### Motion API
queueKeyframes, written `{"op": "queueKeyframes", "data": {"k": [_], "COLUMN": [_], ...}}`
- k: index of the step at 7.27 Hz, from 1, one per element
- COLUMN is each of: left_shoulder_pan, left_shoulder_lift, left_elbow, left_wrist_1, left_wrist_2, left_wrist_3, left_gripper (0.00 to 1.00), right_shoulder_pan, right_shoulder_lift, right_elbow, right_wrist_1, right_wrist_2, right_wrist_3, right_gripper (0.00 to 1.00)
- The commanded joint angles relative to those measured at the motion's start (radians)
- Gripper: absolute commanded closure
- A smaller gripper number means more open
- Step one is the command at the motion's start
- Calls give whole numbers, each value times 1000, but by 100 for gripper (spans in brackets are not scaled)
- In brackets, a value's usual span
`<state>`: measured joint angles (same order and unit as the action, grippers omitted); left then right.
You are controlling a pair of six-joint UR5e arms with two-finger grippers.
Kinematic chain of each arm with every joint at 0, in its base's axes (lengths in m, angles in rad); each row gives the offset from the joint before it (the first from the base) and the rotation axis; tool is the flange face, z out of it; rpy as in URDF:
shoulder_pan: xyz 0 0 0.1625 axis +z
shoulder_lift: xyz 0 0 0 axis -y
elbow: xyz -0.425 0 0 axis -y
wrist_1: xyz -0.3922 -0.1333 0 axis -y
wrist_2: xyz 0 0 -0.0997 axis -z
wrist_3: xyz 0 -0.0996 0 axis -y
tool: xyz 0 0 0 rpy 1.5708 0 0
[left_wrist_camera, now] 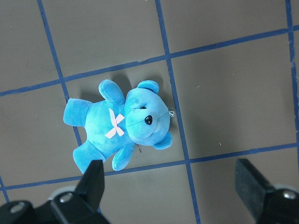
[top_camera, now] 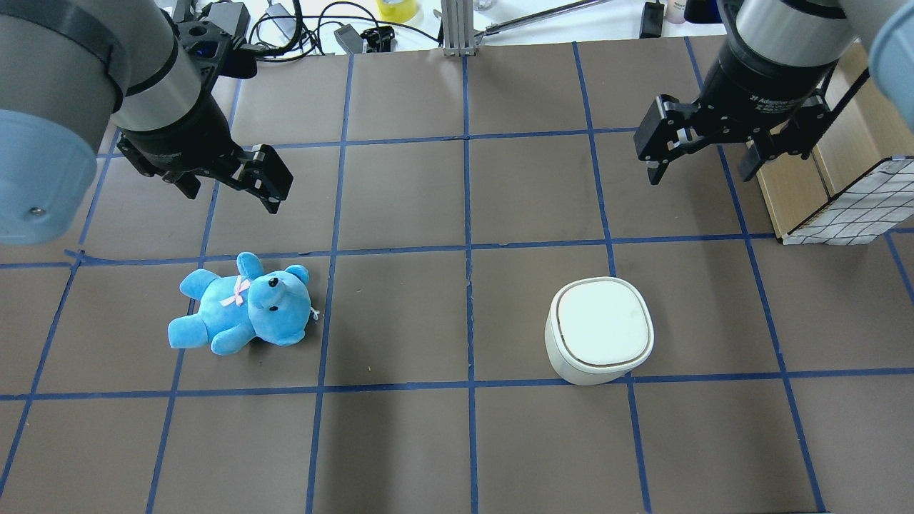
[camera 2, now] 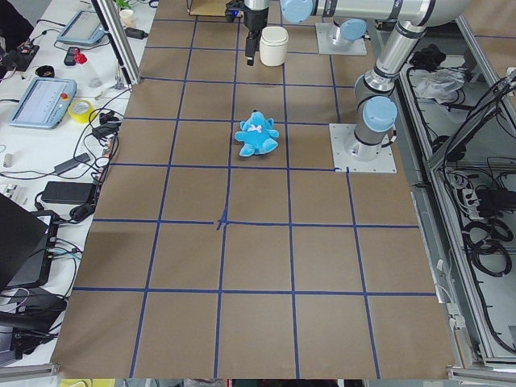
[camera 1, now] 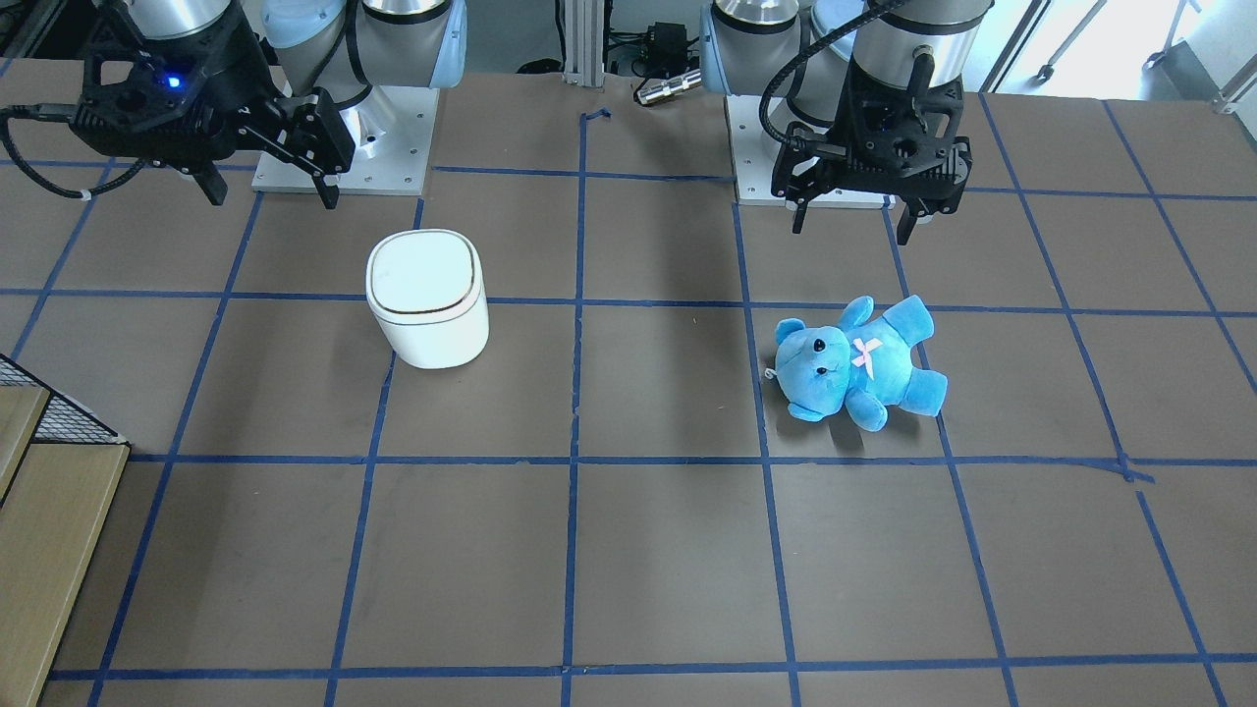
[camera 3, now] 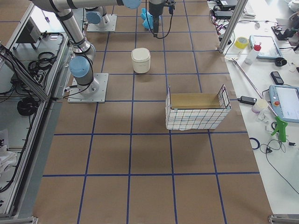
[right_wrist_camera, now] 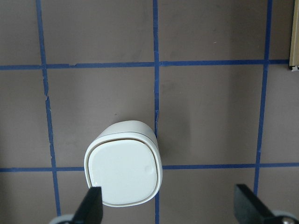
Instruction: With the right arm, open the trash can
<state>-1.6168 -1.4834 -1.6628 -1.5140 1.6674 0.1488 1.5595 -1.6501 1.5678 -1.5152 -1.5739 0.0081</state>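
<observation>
The white trash can point(camera 1: 428, 298) stands upright on the table with its lid shut; it also shows in the overhead view point(top_camera: 600, 330), the right side view point(camera 3: 140, 59) and the right wrist view point(right_wrist_camera: 124, 170). My right gripper point(camera 1: 267, 194), with a blue light, hangs open and empty above the table, slightly farther out than the can and off to its side; in the overhead view point(top_camera: 700, 170) it is up and right of the can. Its fingertips point(right_wrist_camera: 91, 205) are off to the can's side. My left gripper point(top_camera: 232, 198) is open and empty above the blue teddy bear point(top_camera: 243, 303).
The blue teddy bear point(camera 1: 856, 361) lies on its back on the left arm's side. A wire-and-wood basket point(camera 3: 197, 111) stands beyond the right arm, its corner in the overhead view point(top_camera: 846, 203). Blue tape lines grid the brown table. Cables and tools lie past the far edge.
</observation>
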Motion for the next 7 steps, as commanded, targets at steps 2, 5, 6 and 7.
{"op": "queueKeyframes", "data": {"k": [2, 5, 6, 7], "left_shoulder_pan": [0, 0, 0, 0], "left_shoulder_lift": [0, 0, 0, 0], "left_elbow": [0, 0, 0, 0], "left_wrist_1": [0, 0, 0, 0], "left_wrist_2": [0, 0, 0, 0], "left_wrist_3": [0, 0, 0, 0], "left_gripper": [0, 0, 0, 0], "right_shoulder_pan": [2, 4, 2, 2], "right_shoulder_lift": [6, 13, 12, 13], "right_elbow": [2, 6, 2, 5], "right_wrist_1": [-26, -43, -45, -46], "right_wrist_2": [8, -3, 14, 9], "right_wrist_3": [9, 6, 1, 3], "right_gripper": [0, 0, 0, 0]}}
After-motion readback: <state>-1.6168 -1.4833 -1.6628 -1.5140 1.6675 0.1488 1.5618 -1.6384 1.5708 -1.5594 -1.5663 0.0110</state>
